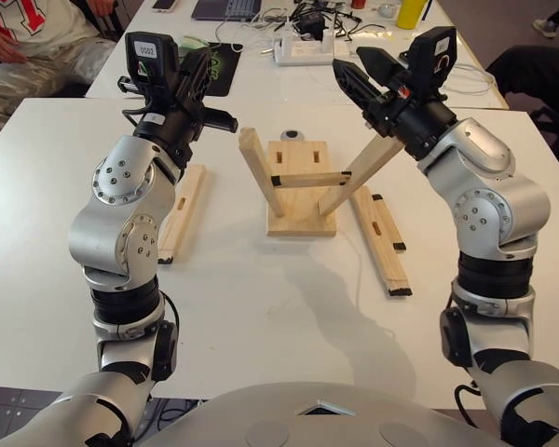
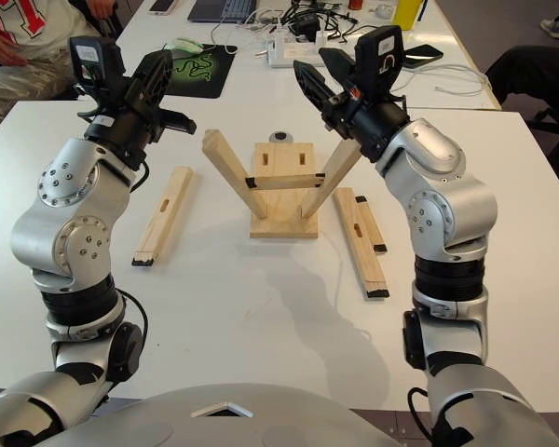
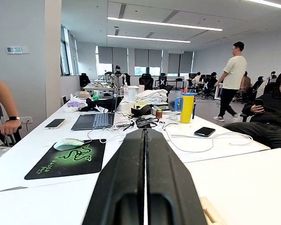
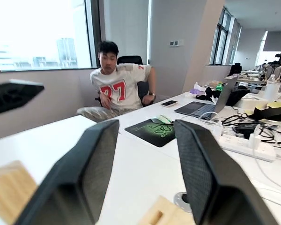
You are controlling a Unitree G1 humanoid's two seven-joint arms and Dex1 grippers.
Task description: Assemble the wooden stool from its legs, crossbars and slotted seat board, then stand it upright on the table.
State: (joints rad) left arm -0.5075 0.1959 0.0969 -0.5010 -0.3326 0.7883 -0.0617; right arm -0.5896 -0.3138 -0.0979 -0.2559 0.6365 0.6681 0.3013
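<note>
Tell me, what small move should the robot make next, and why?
Probably lower the right gripper toward the loose leg lying right of the seat board. That gripper is open and empty, only two legs with a crossbar stand in the board, and the left gripper is shut.

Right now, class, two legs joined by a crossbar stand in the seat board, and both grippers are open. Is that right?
Not quite. The left gripper is shut, its fingers pressed together in the left wrist view; the right gripper is open. The rest stands.
</note>
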